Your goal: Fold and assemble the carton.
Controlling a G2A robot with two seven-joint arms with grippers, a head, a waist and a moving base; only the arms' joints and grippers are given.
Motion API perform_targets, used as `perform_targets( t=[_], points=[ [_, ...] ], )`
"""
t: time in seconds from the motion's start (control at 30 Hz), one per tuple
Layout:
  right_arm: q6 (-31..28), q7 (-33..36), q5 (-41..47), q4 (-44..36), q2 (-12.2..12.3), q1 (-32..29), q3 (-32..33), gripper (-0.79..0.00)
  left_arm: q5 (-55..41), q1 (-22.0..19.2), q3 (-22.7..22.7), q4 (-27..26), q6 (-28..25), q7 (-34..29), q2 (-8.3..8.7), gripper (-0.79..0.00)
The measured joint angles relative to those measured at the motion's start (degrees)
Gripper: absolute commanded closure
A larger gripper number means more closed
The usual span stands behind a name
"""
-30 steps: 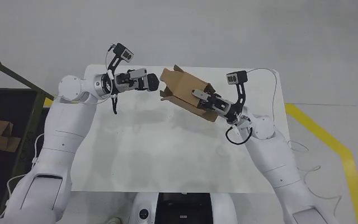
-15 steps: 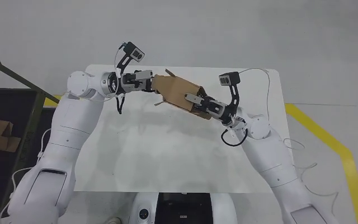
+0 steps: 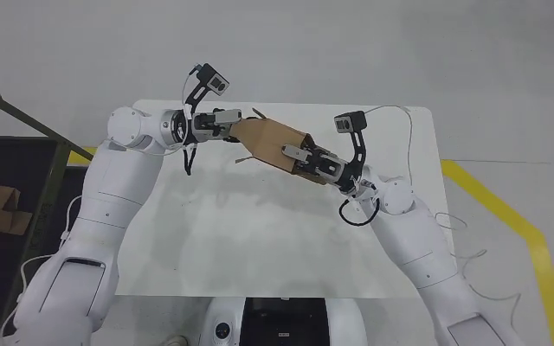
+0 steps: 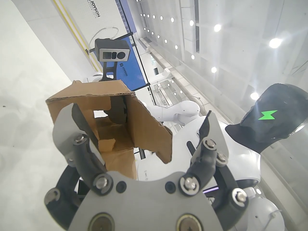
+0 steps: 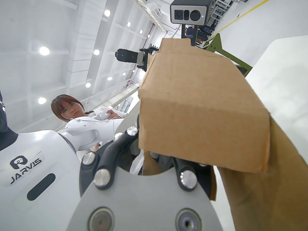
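Observation:
The brown carton (image 3: 270,141) hangs above the white table's far half, held between both arms. My right gripper (image 3: 296,154) is shut on one wall at the carton's right end, with one finger lying along the outside and a dark finger inside the carton (image 4: 118,111). In the right wrist view the carton (image 5: 202,111) covers that gripper's fingers. My left gripper (image 4: 140,111) is open at the carton's open left end. One fingertip (image 4: 72,121) sits by a side wall, and a loose flap (image 4: 154,135) juts between the jaws. In the top view the left gripper (image 3: 232,124) touches the carton's edge.
The table (image 3: 260,242) has bare white surface in its middle and near half. A dark cart with cardboard pieces (image 3: 13,208) stands off the table's left side. A yellow floor line (image 3: 493,208) runs past the right side.
My right gripper has carried the carton leftward and tilted it toward the left gripper. The left arm has swung in and now meets the carton's open end.

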Motion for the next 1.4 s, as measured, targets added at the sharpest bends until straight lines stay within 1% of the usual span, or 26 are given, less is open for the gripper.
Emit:
perform_targets(
  t=[0.27,0.7,0.9,1.07,1.17,1.4],
  points=[
    [-0.1,-0.4,0.8,0.7,-0.2,0.2,-0.2,0.0,0.2,-0.1,0.3,0.1,0.1,0.0,-0.16,-0.785],
    [-0.3,-4.1,1.9,2.9,0.4,0.3,4.2,0.0,0.2,1.0,-1.5,0.3,0.2,0.5,0.18,-0.785],
    [-0.2,-8.0,-0.1,4.1,0.3,0.3,4.9,0.0,0.2,2.0,-1.5,-1.1,0.7,0.5,0.2,-0.785],
    [0.9,-10.6,-4.1,4.9,0.2,0.3,4.7,0.0,0.0,2.3,-1.5,-1.8,1.0,0.4,0.18,-0.785],
    [0.8,-10.5,-5.6,3.8,0.1,-0.1,3.7,0.0,-0.1,2.0,-1.5,-1.9,1.1,0.4,0.13,-0.785],
    [0.5,-8.0,-4.9,1.9,-0.1,-0.8,2.0,0.0,0.7,1.0,-1.4,-0.3,0.6,0.7,0.02,-0.785]
  ],
)
